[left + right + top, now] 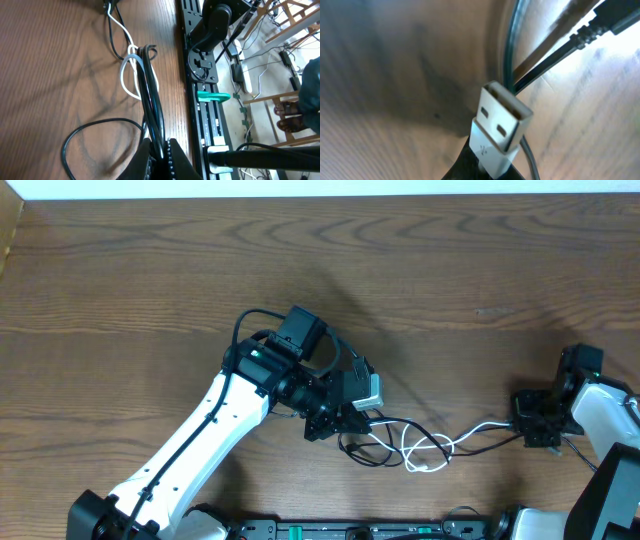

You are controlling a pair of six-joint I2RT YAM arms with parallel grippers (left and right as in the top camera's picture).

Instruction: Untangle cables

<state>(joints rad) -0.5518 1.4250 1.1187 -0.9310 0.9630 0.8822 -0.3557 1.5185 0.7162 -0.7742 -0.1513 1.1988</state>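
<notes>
The left pincer [160,150] is clamped narrow on a pair of black cables [151,100], which run straight out from between its fingers along the counter [150,280]. Beyond it, the white cable [123,75] loops around that black pair, and one more black loop lies slack beside it.

The right pincer [537,430] is closed on the white plug [501,125], which sticks up out of its grip. A black cord with a plug end crosses just behind it.

From above, the knot [395,445] lies between the two pincers, just beside the left one and well apart from the right. Its long axis runs left to right, near the front edge of the counter. A single white strand and a black strand stretch from the knot to the right pincer, so the left arm is nearer the crossings.

The coming move likely turns on that line. Drawing the white end away to the right, along the axis, may only tighten the loop around the black pair unless the plug is first threaded back through.

No box, tray or bin is in view.
</notes>
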